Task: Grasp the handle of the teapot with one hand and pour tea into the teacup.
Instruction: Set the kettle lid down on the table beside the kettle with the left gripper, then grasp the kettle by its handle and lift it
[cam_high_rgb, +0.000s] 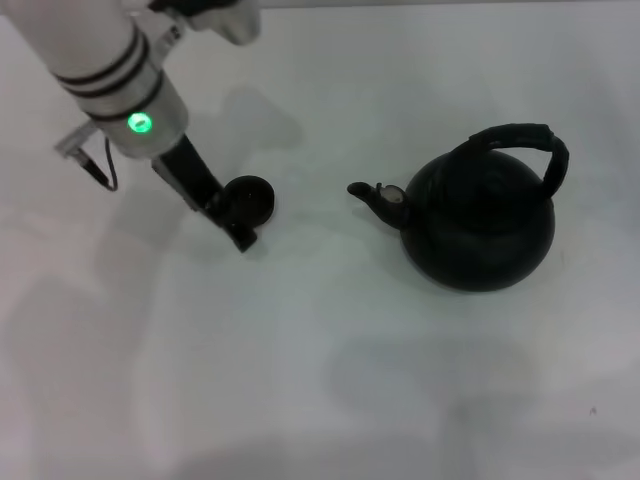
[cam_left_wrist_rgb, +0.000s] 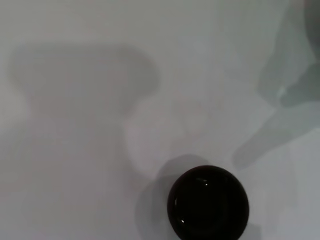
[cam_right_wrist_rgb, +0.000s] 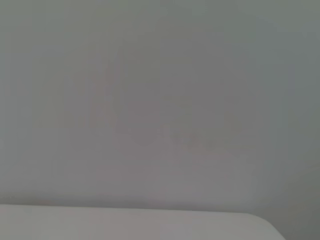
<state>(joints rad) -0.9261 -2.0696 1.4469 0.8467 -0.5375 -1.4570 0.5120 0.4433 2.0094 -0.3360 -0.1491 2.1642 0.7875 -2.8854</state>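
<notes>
Head view: left gripper (cam_high_rgb: 238, 222) sits at nine o'clock, its dark fingers against the teacup (cam_high_rgb: 249, 199); grip state cannot be determined. Teapot (cam_high_rgb: 482, 220) stands upright at three o'clock on the white table (cam_high_rgb: 320, 380), spout pointing toward nine o'clock, handle (cam_high_rgb: 520, 140) arching overhead, untouched.

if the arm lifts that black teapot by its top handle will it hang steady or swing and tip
The teapot would probably feel heavy for its size: its round body is far bigger than the cup. Held by the arched handle over its middle, it would likely hang fairly level, though it might swing. The spout juts to one side, so it may dip slightly that way.
</notes>
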